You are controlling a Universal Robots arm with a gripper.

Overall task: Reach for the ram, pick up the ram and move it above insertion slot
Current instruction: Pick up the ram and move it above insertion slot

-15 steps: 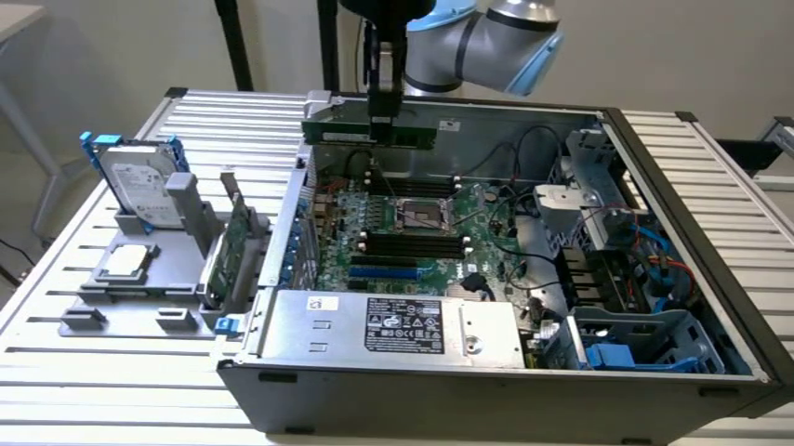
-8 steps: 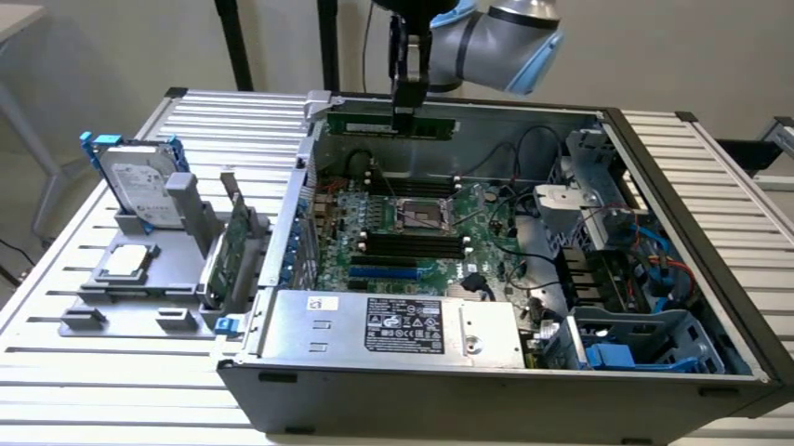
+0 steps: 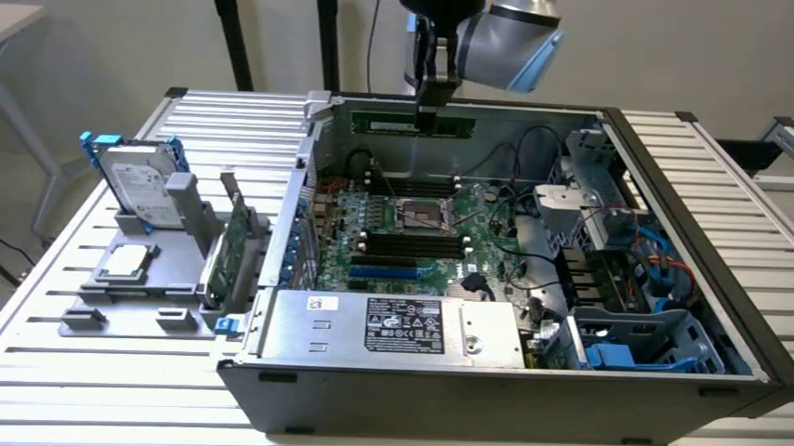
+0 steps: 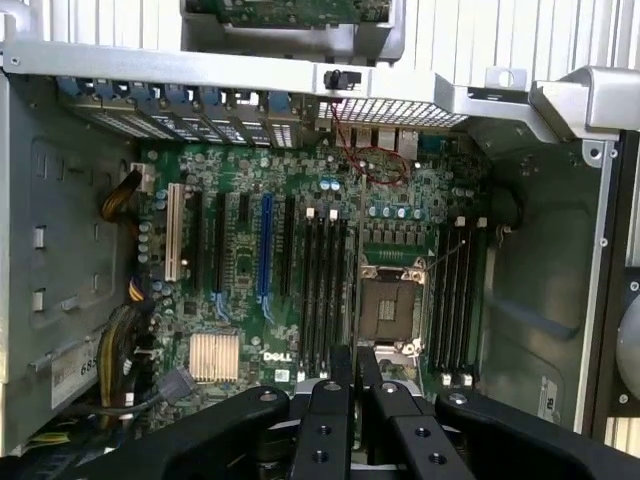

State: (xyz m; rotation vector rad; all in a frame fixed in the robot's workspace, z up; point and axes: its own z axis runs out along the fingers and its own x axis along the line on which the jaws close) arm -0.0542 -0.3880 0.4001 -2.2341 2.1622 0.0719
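the tabletop (image 3: 74, 372) is a ribbed metal surface carrying an open computer case (image 3: 496, 390), which takes up most of its middle and the exterior view's right side. the case lies on its side with the cover off, so the green motherboard (image 3: 422, 232) faces up and its slots can be reached from above. beside the case, toward the tabletop's edge on the exterior view's left, a grey holder (image 3: 137, 279) props a hard drive (image 3: 134, 181) in a blue frame upright, ready for pickup. the arm (image 3: 509, 32) hangs over the far wall of the case. its fingers (image 3: 426, 98) are closed on the ram (image 3: 412, 122), a long green stick held level and lengthwise just above that far wall, so it sits high over the board. in the wrist view the fingers (image 4: 340, 400) look pressed together, with the dark memory slots (image 4: 325, 290) directly beyond them, which suggests the stick is being lined up with them.
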